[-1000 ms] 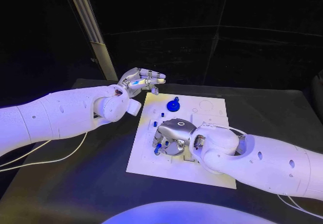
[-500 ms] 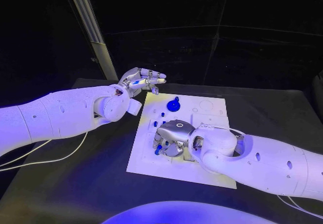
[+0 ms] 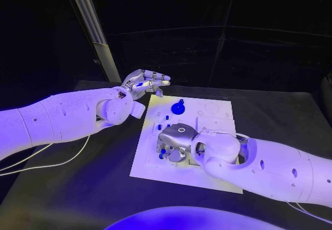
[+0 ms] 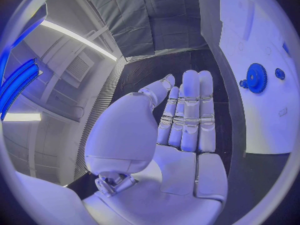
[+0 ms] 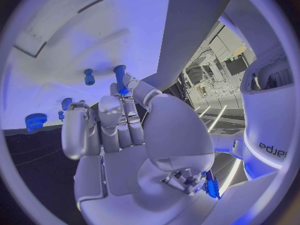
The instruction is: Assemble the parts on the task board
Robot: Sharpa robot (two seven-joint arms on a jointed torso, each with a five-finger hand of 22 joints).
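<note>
Right hand (image 3: 176, 141): lowered over the near-left part of the task board (image 3: 214, 179), fingers curled downward. In the right wrist view the fingertips pinch a slim blue peg (image 5: 119, 78), which stands roughly upright with its lower end at the board surface. The hand is closed on this peg.

Left hand (image 3: 144, 82): raised beyond the board's far-left corner, well apart from the parts. The left wrist view shows the fingers (image 4: 189, 110) extended side by side and the thumb set off to one side; nothing is held.

Task board: white plate in the middle of the black table (image 3: 83, 191), lying flat, with shallow recesses and small holes in its surface.

Parts on the board:
- Large blue gear (image 3: 178, 108) with a small blue gear beside it, lying on the far section, between the two hands; also seen in the left wrist view (image 4: 256, 78).
- Small blue pegs (image 3: 159, 127) standing in holes along the left edge, just beyond the right hand.
- A further short blue peg (image 5: 89, 77) near the held one, apart from it.
</note>
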